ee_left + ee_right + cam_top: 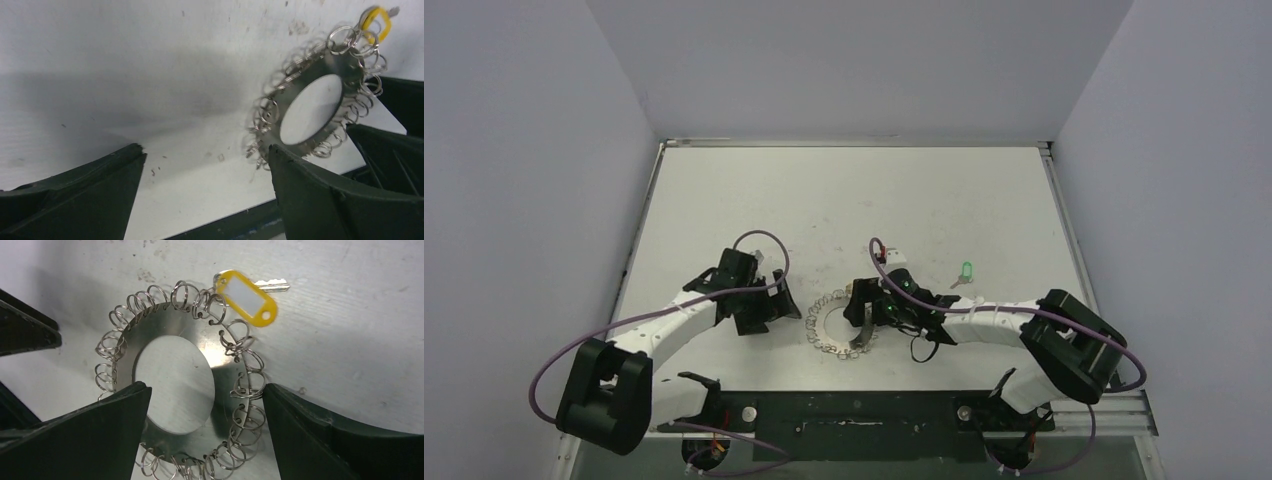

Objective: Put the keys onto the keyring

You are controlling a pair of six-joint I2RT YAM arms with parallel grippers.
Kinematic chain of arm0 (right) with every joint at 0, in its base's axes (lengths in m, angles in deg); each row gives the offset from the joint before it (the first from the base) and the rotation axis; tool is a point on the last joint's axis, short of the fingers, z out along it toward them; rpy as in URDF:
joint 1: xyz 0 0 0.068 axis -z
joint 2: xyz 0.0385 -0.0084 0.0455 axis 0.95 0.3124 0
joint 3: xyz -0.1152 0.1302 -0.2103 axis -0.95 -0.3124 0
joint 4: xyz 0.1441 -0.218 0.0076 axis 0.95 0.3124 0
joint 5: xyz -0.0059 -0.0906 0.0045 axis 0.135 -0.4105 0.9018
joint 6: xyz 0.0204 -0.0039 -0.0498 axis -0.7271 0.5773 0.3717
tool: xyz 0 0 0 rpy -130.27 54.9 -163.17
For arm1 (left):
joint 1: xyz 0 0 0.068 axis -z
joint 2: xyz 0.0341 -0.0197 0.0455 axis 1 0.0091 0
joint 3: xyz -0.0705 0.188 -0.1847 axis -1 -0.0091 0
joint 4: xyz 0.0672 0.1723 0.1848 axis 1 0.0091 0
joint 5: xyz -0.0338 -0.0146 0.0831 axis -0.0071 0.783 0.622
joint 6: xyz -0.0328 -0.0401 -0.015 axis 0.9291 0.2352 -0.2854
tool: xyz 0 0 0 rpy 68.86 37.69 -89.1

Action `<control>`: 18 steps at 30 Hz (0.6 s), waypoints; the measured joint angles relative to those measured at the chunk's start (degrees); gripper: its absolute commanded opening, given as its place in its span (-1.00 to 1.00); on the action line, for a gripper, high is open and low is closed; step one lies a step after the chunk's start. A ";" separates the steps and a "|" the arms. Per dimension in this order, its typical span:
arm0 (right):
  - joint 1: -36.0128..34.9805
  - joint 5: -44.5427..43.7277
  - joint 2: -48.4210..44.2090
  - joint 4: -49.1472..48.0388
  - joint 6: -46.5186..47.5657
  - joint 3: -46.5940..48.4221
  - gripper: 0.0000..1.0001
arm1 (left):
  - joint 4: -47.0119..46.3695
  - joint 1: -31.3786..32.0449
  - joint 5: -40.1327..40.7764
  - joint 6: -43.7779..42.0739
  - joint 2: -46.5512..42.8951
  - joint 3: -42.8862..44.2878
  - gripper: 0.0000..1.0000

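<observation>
The keyring (829, 326) lies flat on the table (844, 190) from above – the left wrist shows the left gripper (206, 150) gaping empty beside it, the right wrist the right gripper (207, 386) wide astride it – and, stiff, thin and slick, it likely wants pinching across its rim.
</observation>
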 measured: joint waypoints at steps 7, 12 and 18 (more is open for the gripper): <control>-0.37 6.47 2.49 -12.11 -6.97 -4.11 0.11 | -11.39 6.34 -4.83 7.37 -1.53 -5.73 0.68; -3.50 6.38 2.16 -15.45 -11.21 -6.84 -0.08 | -15.80 9.73 -5.16 8.98 2.12 -4.90 0.53; -8.61 4.37 1.84 -14.97 -15.93 -7.65 -0.08 | -14.69 9.49 -0.37 5.14 8.20 1.31 0.54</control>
